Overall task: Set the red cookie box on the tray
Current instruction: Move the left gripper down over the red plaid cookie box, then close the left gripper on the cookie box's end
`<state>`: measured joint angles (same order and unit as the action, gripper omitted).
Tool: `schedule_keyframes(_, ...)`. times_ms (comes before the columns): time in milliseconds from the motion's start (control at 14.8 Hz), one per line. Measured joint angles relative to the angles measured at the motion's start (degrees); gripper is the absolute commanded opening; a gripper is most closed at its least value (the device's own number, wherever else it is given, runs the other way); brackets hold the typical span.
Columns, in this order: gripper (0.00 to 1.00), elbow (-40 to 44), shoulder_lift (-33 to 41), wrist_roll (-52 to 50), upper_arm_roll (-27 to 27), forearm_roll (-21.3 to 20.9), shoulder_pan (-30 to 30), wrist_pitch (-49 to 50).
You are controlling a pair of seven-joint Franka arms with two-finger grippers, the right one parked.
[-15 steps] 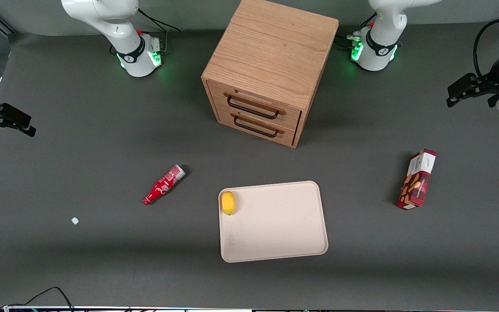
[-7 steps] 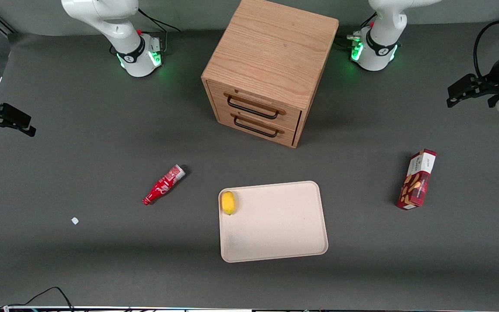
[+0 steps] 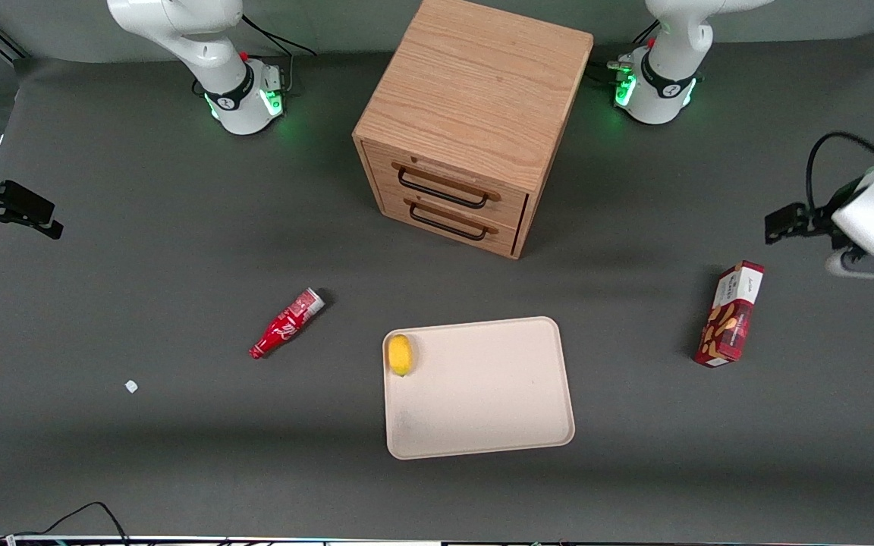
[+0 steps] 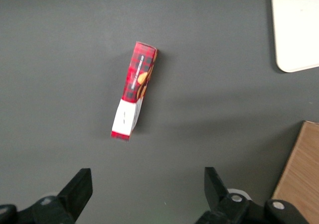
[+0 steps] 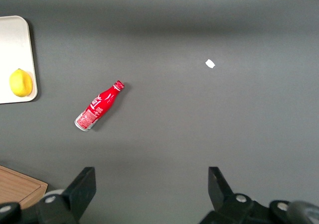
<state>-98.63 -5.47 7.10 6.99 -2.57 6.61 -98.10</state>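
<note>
The red cookie box lies untouched, well apart from the tray — your gripper hangs above it, fingers spread for the grasp.

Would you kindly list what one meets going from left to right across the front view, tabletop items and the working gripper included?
White scrap → red bottle → lemon → tray → red cookie box → left gripper, raised above the table, fingers open in the wrist view.
</note>
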Motion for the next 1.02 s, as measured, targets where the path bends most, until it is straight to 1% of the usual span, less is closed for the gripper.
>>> schedule_keyframes(203, 1.00, -2.45, -4.46, 4.88, -0.04, -1.80, 0.14, -7.42)
schedule_keyframes(610, 1.00, -15.44, -8.13, 13.75, -0.46, -4.10, 1.34, -27.00)
schedule_keyframes(814, 1.00, -21.12, -10.57, 15.39, -1.12, -4.22, 1.88, -37.71)
schedule_keyframes(1017, 1.00, -22.50, -13.26, 15.62, -1.68, -4.45, 1.87, -42.44)
